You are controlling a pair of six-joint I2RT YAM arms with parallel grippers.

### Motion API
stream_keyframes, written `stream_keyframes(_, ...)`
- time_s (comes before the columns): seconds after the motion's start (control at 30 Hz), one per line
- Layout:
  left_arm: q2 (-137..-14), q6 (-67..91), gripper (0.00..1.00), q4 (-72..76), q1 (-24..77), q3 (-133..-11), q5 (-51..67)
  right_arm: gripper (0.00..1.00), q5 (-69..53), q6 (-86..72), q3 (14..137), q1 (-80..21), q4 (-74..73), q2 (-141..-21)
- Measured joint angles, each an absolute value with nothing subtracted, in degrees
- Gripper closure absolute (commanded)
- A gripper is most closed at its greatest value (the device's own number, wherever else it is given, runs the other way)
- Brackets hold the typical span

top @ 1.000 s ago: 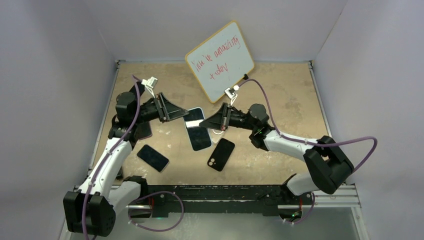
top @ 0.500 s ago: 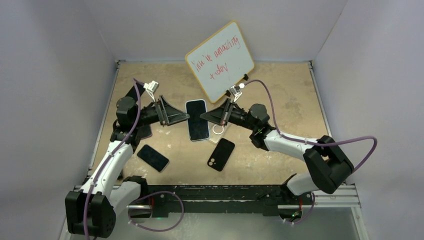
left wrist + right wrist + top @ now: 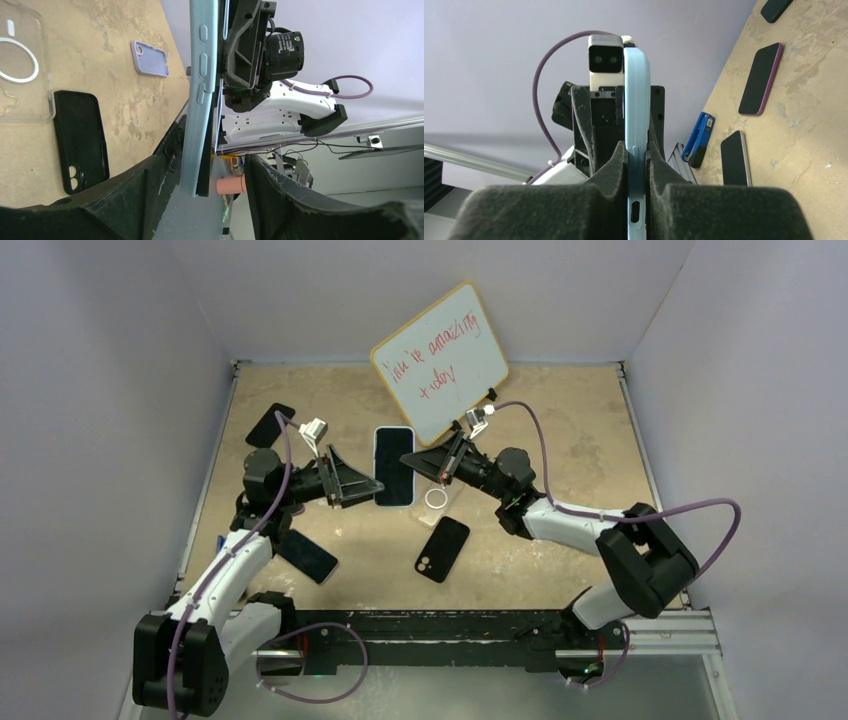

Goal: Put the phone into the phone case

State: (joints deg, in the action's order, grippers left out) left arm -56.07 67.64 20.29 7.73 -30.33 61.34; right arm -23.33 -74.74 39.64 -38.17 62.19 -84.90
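Note:
The phone [image 3: 394, 465] shows a black screen inside a light-blue phone case and hangs above the table. My right gripper [image 3: 410, 462] is shut on its right edge. In the right wrist view the pads [image 3: 611, 165] squeeze the blue case [image 3: 636, 115] from both sides. My left gripper [image 3: 370, 486] is open at the phone's left edge. Seen edge-on in the left wrist view, the cased phone [image 3: 200, 100] has its end between my spread left fingers [image 3: 140, 190], near the left one and apart from the right one.
A clear case with a white ring [image 3: 437, 500] and a black case [image 3: 442, 548] lie under the phone. Bare phones lie at the left [image 3: 306, 555] and back left [image 3: 270, 425]. A whiteboard [image 3: 440, 360] leans at the back. A lavender case [image 3: 150, 59] lies farther off.
My left gripper opened and is now closing on the cased phone. The right gripper carried the phone up and back, turning it straight. The left arm moved a little toward the front.

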Motion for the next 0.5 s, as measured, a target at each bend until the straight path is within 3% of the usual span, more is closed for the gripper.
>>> stream_keyframes(0.1,-56.4,69.5,0.51,22.6,9.4,-29.1,60.9,1.00,-22.9,-76.3,39.6,-38.2,64.2,-86.4)
stream_keyframes(0.23,-56.9,73.1,0.95,26.8,11.0,-27.0,59.6,1.00,-22.0,-78.6,38.3,-38.2,65.9,-87.2)
stream_keyframes(0.27,-57.0,73.4,1.00,27.0,11.0,-26.7,59.2,1.00,-21.9,-78.9,38.1,-38.2,66.3,-87.1)
stream_keyframes(0.5,-57.2,65.0,1.00,14.0,11.4,-30.7,56.5,1.00,-20.1,-77.5,37.8,-38.2,63.1,-86.8)
